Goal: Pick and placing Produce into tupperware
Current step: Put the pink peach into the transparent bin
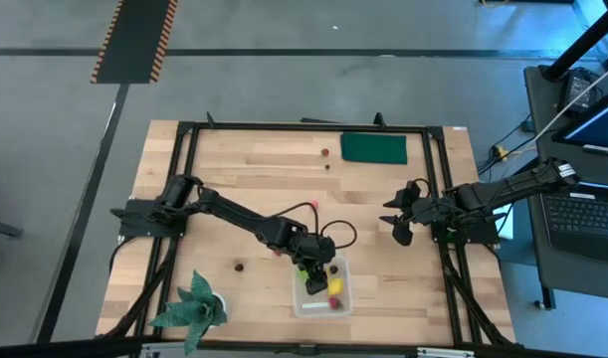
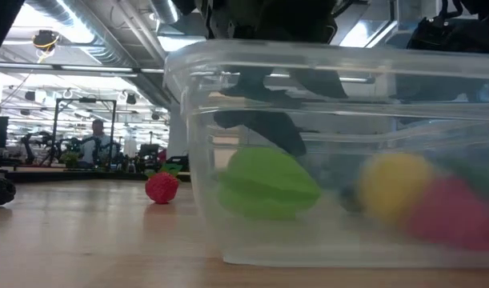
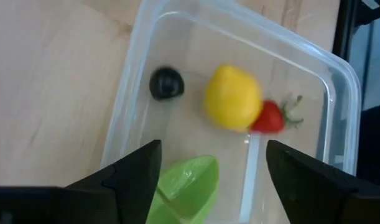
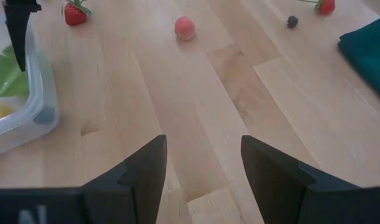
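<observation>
A teal leafy toy plant [image 1: 192,306] stands at the table's near left corner, and a tiny dark berry [image 1: 240,267] lies on the bare wood [image 1: 244,189] just right of it. The left gripper [image 1: 314,270] hangs over the clear rounded-square plastic tupperware [image 1: 322,305] with its dark fingers [image 3: 130,180] spread apart and nothing between them. Directly under them the light green fruit piece [image 3: 185,191] rests on the container floor. Also inside lie a small dark round berry [image 3: 166,83], a yellow lemon-like fruit [image 3: 232,98] and a red strawberry [image 3: 270,117] touching the lemon. On the wood outside, a pink raspberry [image 4: 185,28] and another red strawberry [image 4: 74,13] sit beyond the container. Farther right, two tiny pieces [image 1: 325,153] lie just beside the dark green rectangular pad [image 1: 374,148] near the far edge. The right gripper [image 1: 402,225] hovers over bare wood well right of the tupperware, fingers parted and empty.
</observation>
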Robot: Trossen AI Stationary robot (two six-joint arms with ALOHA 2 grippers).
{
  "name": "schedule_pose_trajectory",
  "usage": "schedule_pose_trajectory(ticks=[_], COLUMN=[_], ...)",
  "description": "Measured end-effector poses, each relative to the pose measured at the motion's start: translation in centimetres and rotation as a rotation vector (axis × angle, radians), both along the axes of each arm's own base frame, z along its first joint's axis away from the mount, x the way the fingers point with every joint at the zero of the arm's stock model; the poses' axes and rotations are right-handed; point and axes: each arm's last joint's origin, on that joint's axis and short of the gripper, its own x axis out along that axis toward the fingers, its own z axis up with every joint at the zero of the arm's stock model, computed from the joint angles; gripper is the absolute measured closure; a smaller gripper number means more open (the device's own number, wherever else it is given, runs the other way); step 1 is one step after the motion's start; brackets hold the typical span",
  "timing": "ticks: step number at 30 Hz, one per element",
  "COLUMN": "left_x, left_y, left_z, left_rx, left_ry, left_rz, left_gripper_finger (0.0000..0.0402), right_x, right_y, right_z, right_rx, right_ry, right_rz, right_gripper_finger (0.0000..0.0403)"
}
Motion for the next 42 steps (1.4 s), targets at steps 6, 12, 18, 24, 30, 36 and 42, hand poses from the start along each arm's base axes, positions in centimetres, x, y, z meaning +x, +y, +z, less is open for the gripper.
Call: schedule_pose_trajectory(ticks=[6, 12, 18, 24, 30, 36, 42], left_x=[0.1, -0.5, -0.9, -1.3, -1.8, -2.5, -3.1], left_y=[0.3, 1.8, 3.6, 5.1, 7.9, 10.7, 13.3], left_z=[1.3, 4.4, 6.8, 7.4, 7.7, 7.6, 7.3], left_rx=[0.03, 0.079, 0.085, 0.135, 0.163, 0.128, 0.119], left_ry=[-0.083, -0.166, -0.228, -0.223, -0.202, -0.156, -0.144], left_rz=[-0.05, -0.077, -0.046, -0.075, -0.176, -0.252, -0.35], left_gripper_finger=[0.0114, 0.0113, 0.0113, 0.0113, 0.0113, 0.0113, 0.0113], right_x=[0.0, 0.4, 0.6, 0.7, 0.8, 0.8, 0.8], right_y=[0.0, 0.1, 0.2, 0.1, -0.1, -0.3, -0.5], right_z=[0.0, 0.4, 0.7, 0.8, 1.0, 1.2, 1.2], right_rx=[0.0, -0.004, -0.015, -0.015, -0.053, -0.064, -0.082], right_ry=[-0.001, -0.051, -0.086, -0.107, -0.144, -0.179, -0.2], right_rz=[0.0, 0.016, 0.031, 0.021, -0.064, -0.164, -0.226], right_gripper_finger=[0.0195, 0.0195, 0.0195, 0.0195, 0.0195, 0.0195, 0.0195])
